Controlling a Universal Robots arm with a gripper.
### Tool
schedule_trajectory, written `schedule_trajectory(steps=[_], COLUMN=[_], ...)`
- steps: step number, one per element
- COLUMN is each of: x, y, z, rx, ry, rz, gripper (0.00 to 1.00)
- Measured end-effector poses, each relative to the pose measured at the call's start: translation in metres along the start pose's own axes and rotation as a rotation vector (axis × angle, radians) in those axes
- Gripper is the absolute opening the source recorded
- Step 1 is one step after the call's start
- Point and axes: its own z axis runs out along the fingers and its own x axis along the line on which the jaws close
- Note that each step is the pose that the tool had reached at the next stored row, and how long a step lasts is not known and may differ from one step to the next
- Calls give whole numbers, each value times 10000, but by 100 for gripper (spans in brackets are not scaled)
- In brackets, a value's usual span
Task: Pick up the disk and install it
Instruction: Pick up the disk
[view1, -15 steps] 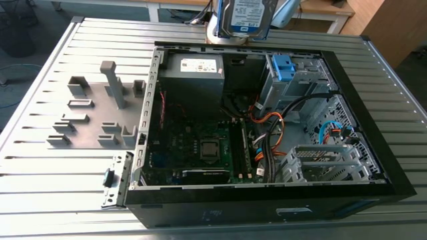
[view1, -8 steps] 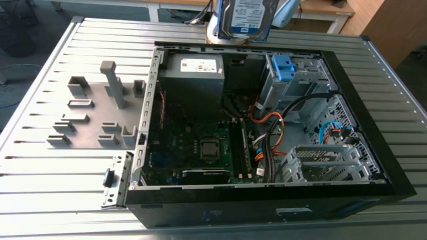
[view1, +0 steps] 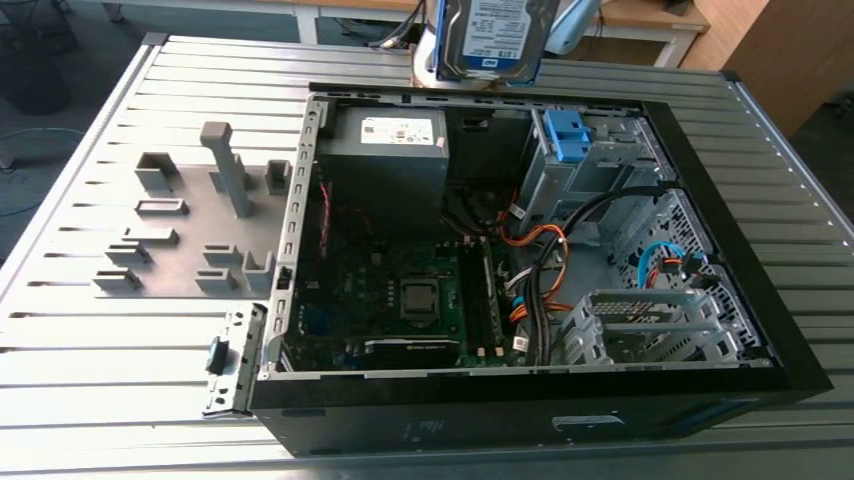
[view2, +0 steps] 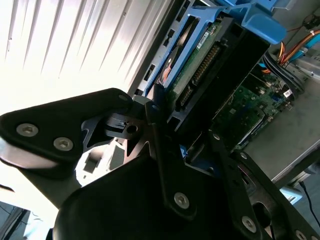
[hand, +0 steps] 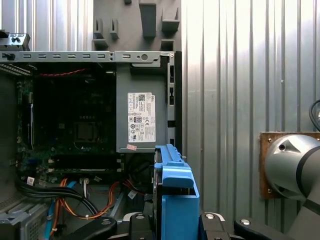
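We see the pincer (hand: 172, 222) pressed together on the disk (view1: 491, 40), its black fingers (hand: 216, 221) on either side of the blue bracket (hand: 176, 192), and the disk hangs on edge below it, clear of the slatted tabletop (view1: 107, 350) and above the rim of the open computer case (view1: 534, 420). The hold seems to bear on the plastic bracket and not on the metal body, so we judge that a jolt could let the disk tilt or slip in the grasp. Just beneath the pincer lie the case wall and the grey power supply (hand: 141, 112), and a descent that is slightly off could knock the disk's lower corner against either one. Farther below, the orange cables (view1: 541, 240) run near the drive cage (view1: 587, 165) with its light-blue clip (view1: 566, 135). We think the bracket could snag them or jam askew if it meets the cage out of line. A drop would land on the case wall or the tabletop beside it.
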Motion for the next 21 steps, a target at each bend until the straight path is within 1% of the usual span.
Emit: schedule_trajectory(steps=[21], x=[88], y=[-1], z=[-3], rx=[1], ry=[72], rz=[0], gripper=[36])
